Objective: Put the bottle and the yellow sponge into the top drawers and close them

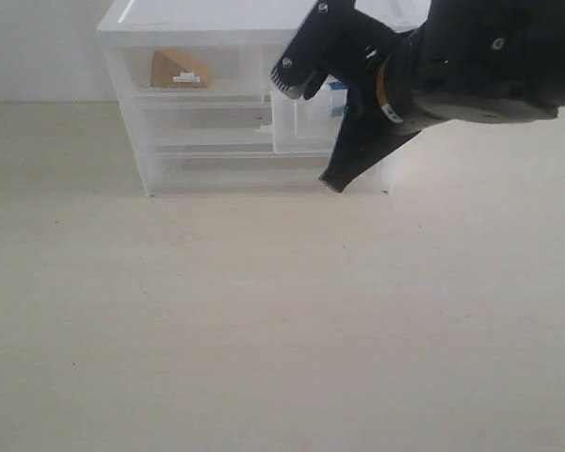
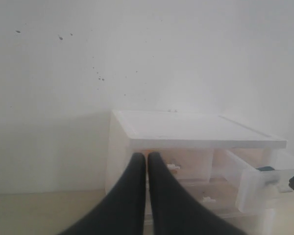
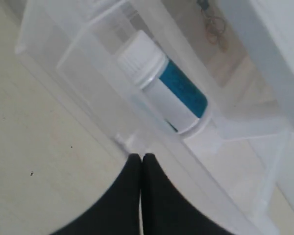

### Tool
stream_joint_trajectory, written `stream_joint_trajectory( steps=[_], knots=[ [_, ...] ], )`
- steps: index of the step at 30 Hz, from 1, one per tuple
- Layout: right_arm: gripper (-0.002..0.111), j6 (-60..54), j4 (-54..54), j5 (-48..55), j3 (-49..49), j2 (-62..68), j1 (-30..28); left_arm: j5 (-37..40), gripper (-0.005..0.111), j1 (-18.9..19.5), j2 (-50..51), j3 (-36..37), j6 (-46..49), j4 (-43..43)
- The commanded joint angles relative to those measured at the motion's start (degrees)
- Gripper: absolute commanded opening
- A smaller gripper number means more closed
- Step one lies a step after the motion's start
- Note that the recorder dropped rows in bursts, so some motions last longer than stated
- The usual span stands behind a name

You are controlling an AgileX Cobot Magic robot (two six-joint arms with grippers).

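The yellow sponge [image 1: 179,71] lies inside the shut top left drawer [image 1: 234,71]. The top right drawer [image 1: 298,127] is pulled out. In it lies the bottle [image 3: 162,89] on its side, white cap and teal label; only a teal bit of the bottle [image 1: 337,90] shows past my arm. My right gripper [image 3: 140,156] is shut and empty, its tips just in front of that drawer's front wall, beside the small tab handle [image 3: 124,140]. My left gripper [image 2: 147,155] is shut and empty, held in the air before the unit, out of the exterior view.
The white drawer unit [image 1: 207,14] stands at the back of the pale wooden table [image 1: 264,320], against a white wall. Two wider drawers [image 1: 207,132] below the top pair are shut. My right arm [image 1: 471,56] crosses the upper right.
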Motion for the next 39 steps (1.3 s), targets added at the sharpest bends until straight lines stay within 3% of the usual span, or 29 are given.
stream_joint_trajectory(
  steps=[1,3,8,11,16,20,30,37,39],
  knots=[
    [0.0,-0.1,-0.5,-4.6,-0.3,1.4,-0.3,-0.1,0.004,0.0,-0.4,0.4,0.2,-0.4],
    [0.0,0.0,-0.7,-11.4,-0.3,1.6,-3.1,-0.5,0.004,0.0,-0.4,0.4,0.2,-0.4],
    [0.0,3.5,-0.6,-16.4,-8.8,8.9,-10.7,-0.5,0.004,0.0,-0.4,0.4,0.2,-0.4],
    [0.0,8.4,-0.3,-18.1,-14.8,13.0,-12.1,-0.5,0.004,0.0,-0.4,0.4,0.2,-0.4],
    [0.0,13.6,1.5,-13.1,-13.9,10.9,-11.5,-0.5,0.004,0.0,-0.4,0.4,0.2,-0.4],
    [0.0,13.4,1.7,-18.0,-3.0,1.5,-10.8,-1.0,0.004,0.0,-0.4,0.4,0.1,-0.4],
    [0.0,17.6,4.9,-49.6,35.2,-36.0,-10.8,-1.2,0.004,0.0,-0.4,0.4,0.1,-0.4],
    [0.0,18.4,6.0,-52.9,52.6,-55.4,-10.8,-1.2,0.004,0.0,-0.4,0.4,0.1,-0.4],
    [0.0,15.6,16.3,-51.1,56.0,-60.4,-10.8,-1.5,0.004,0.0,-0.4,0.4,0.1,-0.4]
  ],
)
